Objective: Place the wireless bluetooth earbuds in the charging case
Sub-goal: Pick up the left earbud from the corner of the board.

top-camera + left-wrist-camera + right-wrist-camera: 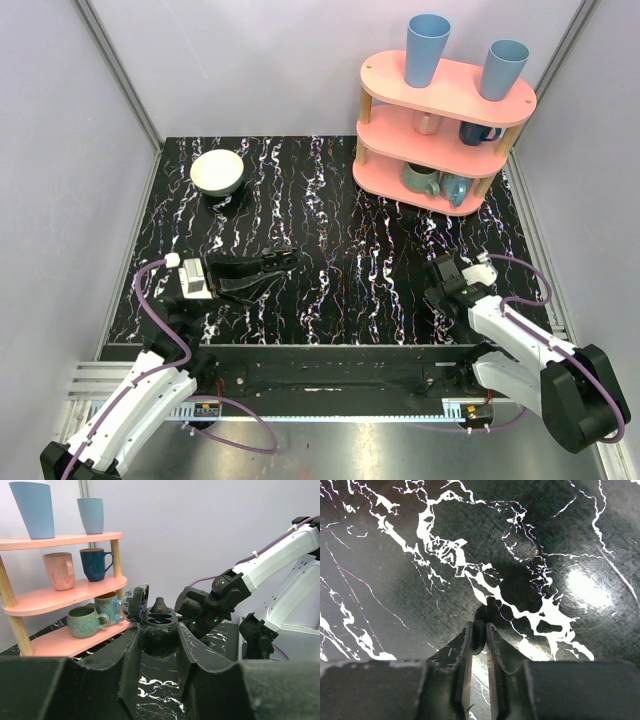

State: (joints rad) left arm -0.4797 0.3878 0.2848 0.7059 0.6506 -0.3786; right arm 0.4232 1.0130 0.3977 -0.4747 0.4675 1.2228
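We have the case (159, 624) clamped between the fingers of the left gripper (159, 632), centre of the left wrist view, with its lid (136, 601) thrown open to the left. It reads dark here, not pale. One dark bud (160, 605) stands up out of it, and we cannot tell whether it is seated or only perched. In the top view's lower right, the right gripper (479, 630) is pinched almost closed on a small dark nub, which we take for the second bud (479, 636). It sits low over the table (395, 580), touching or not we cannot say, and the fingers hide most of it. We judge both pieces light, hard and slick. A bud could squirt from a careless pinch, so take it across the body and leave the lower end free. The case wants holding by its lower half's sides, clear of the hinge. The empty pocket shows as a dark hollow beside the standing bud.
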